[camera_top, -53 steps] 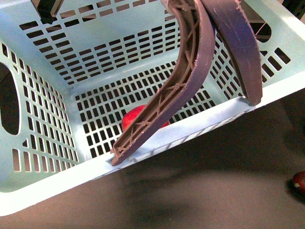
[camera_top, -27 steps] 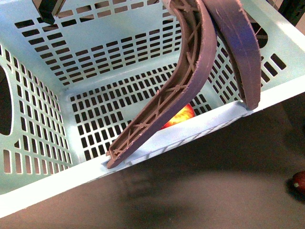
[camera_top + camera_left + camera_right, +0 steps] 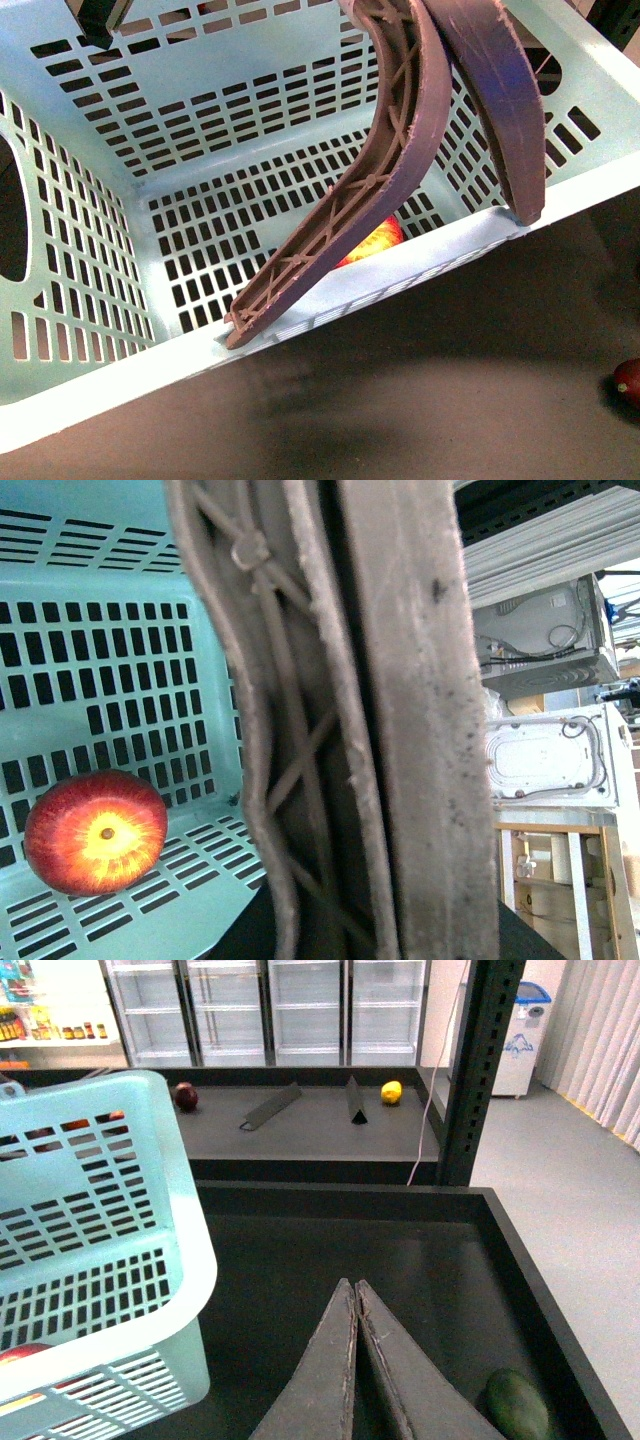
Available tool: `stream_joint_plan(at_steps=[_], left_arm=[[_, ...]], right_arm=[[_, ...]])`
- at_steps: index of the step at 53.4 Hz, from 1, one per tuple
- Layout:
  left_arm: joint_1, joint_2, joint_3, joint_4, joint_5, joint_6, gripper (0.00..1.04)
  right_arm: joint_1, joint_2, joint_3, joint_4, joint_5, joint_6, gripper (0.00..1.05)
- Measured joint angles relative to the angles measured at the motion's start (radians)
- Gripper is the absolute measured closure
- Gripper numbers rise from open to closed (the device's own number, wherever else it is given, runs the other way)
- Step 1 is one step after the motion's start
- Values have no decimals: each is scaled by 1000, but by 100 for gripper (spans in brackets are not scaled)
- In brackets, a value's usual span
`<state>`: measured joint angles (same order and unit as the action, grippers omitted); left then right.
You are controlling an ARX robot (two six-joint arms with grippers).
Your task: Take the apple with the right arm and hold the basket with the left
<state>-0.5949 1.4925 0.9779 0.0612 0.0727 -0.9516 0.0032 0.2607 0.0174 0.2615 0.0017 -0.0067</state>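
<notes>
Right wrist view shows the right claw point(image 3: 351, 1295) with its two fingers pressed together and nothing between them, just beside the basket point(image 3: 190, 1260). The left claw has its grip on both handles point(image 3: 395, 150). I think the basket should be held steady and level, so that nothing rolls. The apple point(image 3: 95, 832), red with a yellow-orange centre, lies inside on the slotted floor.

Saw pale mint-turquoise on the basket point(image 3: 90, 390), patterned with rows of dark rectangular slots. Noted dull purplish-brown on its 2 handles point(image 3: 400, 150), with criss-cross ribbing under 1. Found bright red on the apple point(image 3: 96, 832), fading to a yellow-orange burst round the stem dimple. Registered matte black on the table point(image 3: 420, 400), dark maroon on a small fruit point(image 3: 628, 381), deep green on an oval fruit point(image 3: 518, 1406).
</notes>
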Motion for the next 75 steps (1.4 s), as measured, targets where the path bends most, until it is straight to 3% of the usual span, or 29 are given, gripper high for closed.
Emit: stream_joint_plan(at_steps=[18, 23, 38, 47, 58, 65, 69, 75], left_arm=[[0, 0, 0, 0, -2, 0, 90], [0, 0, 0, 0, 0, 1, 90], [0, 0, 0, 0, 0, -2, 90], [0, 0, 0, 0, -2, 2, 90], [0, 0, 0, 0, -2, 2, 90], [0, 0, 0, 0, -2, 2, 90], [0, 0, 0, 0, -3, 2, 90], [-5, 3, 43, -101, -196, -142, 90]], right_arm=[[0, -85, 0, -86, 0, 0, 103], [0, -234, 0, -251, 0, 0, 103], [0, -254, 0, -260, 0, 0, 102], [0, -254, 0, -260, 0, 0, 75], [0, -254, 0, -260, 0, 0, 30], [0, -254, 0, -260, 0, 1, 8], [0, -254, 0, -260, 0, 2, 9], [0, -254, 0, -260, 0, 3, 9]])
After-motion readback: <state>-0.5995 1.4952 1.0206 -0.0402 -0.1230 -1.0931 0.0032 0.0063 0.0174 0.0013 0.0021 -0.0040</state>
